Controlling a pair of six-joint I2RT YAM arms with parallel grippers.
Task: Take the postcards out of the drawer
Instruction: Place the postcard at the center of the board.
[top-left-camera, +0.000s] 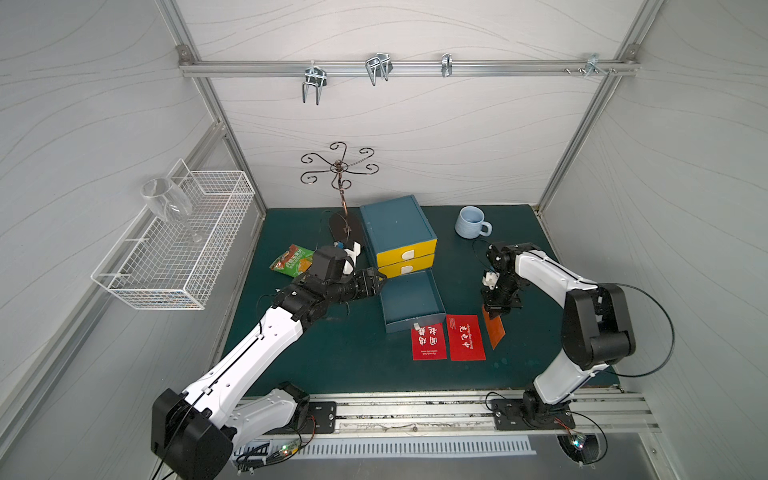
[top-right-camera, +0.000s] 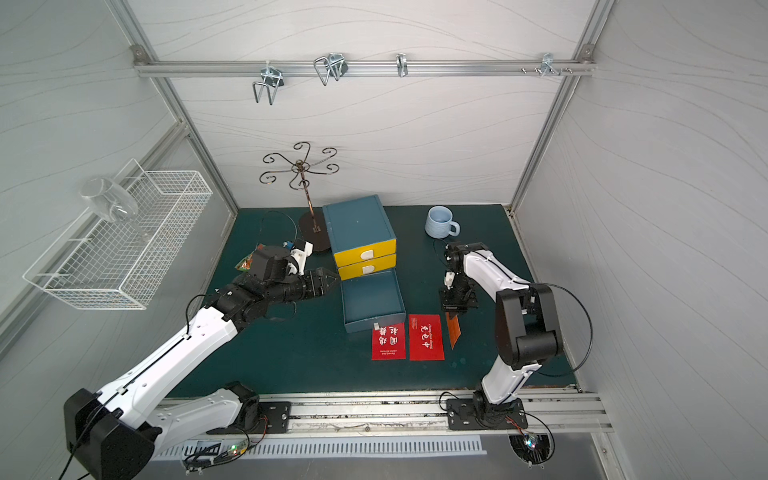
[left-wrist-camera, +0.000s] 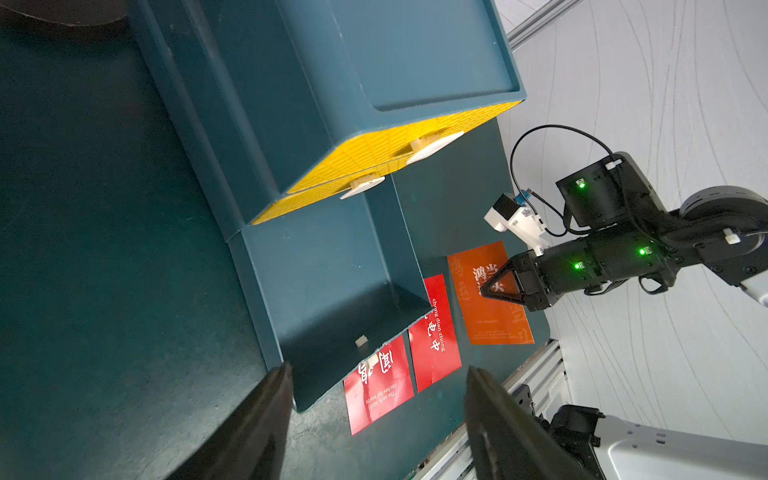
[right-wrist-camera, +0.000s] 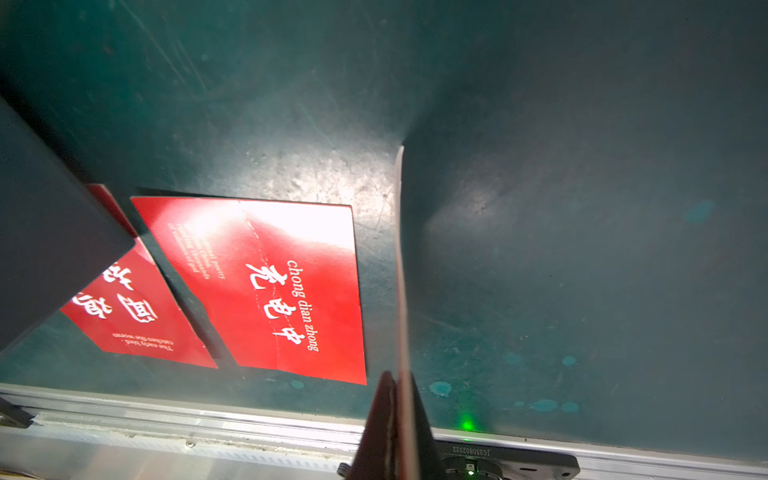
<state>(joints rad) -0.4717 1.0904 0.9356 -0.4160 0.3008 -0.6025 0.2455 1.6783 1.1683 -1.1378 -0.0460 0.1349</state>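
- L gripper (top-left-camera: 383, 279) agape, empty, beside open drawer (top-left-camera: 415, 325).
- R gripper (top-left-camera: 494, 308) clamped on orange postcard (top-left-camera: 495, 334), tilted.
- 2 red postcards (top-left-camera: 429, 341) (top-left-camera: 466, 337) flat on desk (top-left-camera: 332, 353) by drawer.

Left red postcard (top-left-camera: 429, 343): thin rectangle, white characters, flat, far edge hidden by blue plastic drawer (top-left-camera: 409, 297).
Right red postcard (top-left-camera: 465, 337): flat, just beside it.
Orange postcard (top-left-camera: 494, 334): tilted on edge, rightmost, pinched by right gripper (top-left-camera: 496, 311).
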